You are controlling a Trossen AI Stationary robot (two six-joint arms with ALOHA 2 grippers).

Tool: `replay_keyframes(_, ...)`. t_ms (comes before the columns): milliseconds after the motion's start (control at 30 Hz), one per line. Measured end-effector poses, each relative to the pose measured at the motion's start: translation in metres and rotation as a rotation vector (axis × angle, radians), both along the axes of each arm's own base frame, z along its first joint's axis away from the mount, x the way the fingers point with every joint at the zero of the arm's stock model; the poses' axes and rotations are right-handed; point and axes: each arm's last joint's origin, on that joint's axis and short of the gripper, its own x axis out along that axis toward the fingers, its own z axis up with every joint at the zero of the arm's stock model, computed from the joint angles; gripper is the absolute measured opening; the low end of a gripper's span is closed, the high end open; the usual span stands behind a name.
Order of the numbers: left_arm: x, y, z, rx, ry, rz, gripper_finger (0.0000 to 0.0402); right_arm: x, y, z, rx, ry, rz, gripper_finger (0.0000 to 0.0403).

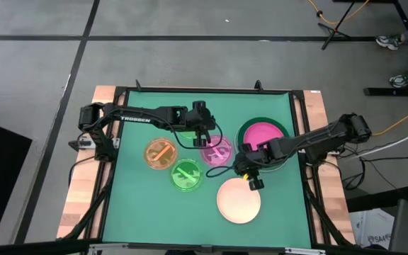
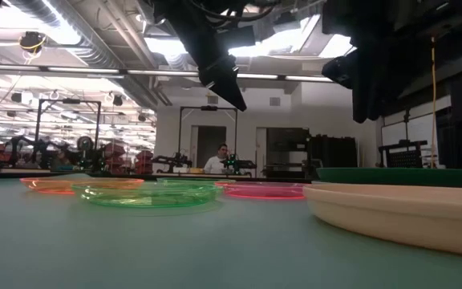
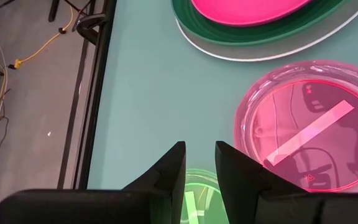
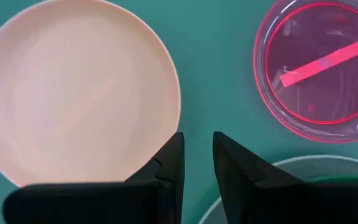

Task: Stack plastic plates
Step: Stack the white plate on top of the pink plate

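My left gripper hovers open by a narrow gap above the far lime green plate, next to the small pink plate with a centre bar. My right gripper hovers open by a narrow gap just beyond the cream plate's edge. A large pink plate lies in the dark green plate, with a pale rim under that. An orange plate and a second lime green plate lie flat on the mat.
The green mat is framed by a dark rail and wooden table edges. Bare mat lies at the near left and the far side. In the low view both grippers hang above the plates: the left and the right.
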Motion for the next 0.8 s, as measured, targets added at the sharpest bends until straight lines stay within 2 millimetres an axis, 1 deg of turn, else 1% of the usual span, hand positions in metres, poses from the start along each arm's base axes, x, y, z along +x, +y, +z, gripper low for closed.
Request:
replay_keyframes(67, -0.001, 0.000, -0.001, -0.002, 0.012, 0.000, 0.0080, 0.001, 0.004, -0.002, 0.001, 0.000, 0.009, 0.0072)
replay_keyframes(300, -0.003, 0.000, -0.003, -0.007, 0.045, 0.000, 0.0080, 0.001, 0.023, -0.017, -0.036, 0.048, 0.041, 0.0072)
replay_keyframes(800, -0.003, 0.000, -0.003, -0.007, 0.044, 0.000, 0.0080, 0.011, 0.028, -0.053, -0.087, 0.173, 0.024, 0.0072)
